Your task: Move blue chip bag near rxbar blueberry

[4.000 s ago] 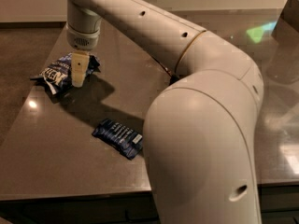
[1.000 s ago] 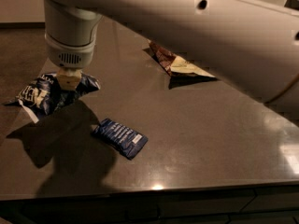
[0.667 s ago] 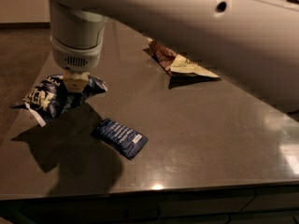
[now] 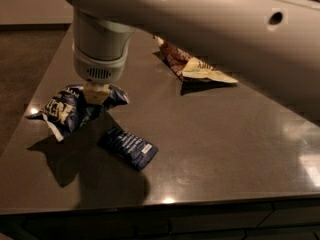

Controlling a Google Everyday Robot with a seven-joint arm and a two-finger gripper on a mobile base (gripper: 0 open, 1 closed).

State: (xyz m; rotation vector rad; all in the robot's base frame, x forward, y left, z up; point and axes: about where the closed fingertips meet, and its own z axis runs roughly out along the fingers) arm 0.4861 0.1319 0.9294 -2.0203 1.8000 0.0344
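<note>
The gripper (image 4: 96, 93) is releasing the blue chip bag (image 4: 64, 110). The bag has moved closer to the rxbar blueberry (image 4: 129, 148).

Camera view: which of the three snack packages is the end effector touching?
The puffy blue foil chip bag at the left, under the end effector; the flat dark blue bar and brown-cream bag lie apart.

Gripper (image 4: 96, 94) hangs off the big white arm (image 4: 210, 14) over the table's (image 4: 230, 139) left side, releasing the blue bag (image 4: 62, 111) at its top edge. Bag looks lifted, with its shadow on the tabletop below. The bar (image 4: 128, 148) lies flat just beside it, lower right. 1 brown bag (image 4: 200, 69) sits well apart at the back.
</note>
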